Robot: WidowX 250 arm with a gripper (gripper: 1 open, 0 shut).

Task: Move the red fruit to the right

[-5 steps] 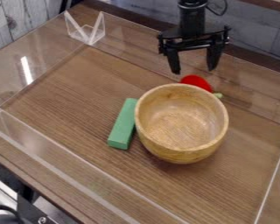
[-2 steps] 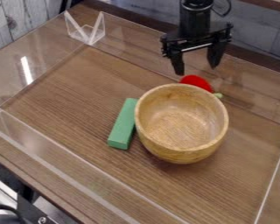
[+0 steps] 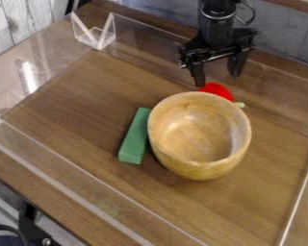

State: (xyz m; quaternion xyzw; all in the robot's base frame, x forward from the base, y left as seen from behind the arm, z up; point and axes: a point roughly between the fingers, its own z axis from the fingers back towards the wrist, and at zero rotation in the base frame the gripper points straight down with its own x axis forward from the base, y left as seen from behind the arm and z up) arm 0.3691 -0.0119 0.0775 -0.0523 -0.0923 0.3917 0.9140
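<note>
The red fruit [image 3: 219,91] is a small bright-red round toy with a pale green tip. It lies on the wooden table just behind the wooden bowl [image 3: 200,134], partly hidden by the bowl's far rim. My gripper [image 3: 218,70] hangs directly above and slightly behind the fruit. Its dark fingers are spread apart and hold nothing.
A flat green rectangular block [image 3: 135,135] lies against the bowl's left side. Clear acrylic walls [image 3: 41,58] ring the table, with a clear stand [image 3: 92,29] at the back left. Bare wood [image 3: 279,115] lies to the right of the fruit.
The gripper has shifted slightly right and stays open above the fruit. The view has not shifted. The fruit, bowl and block have not moved.
</note>
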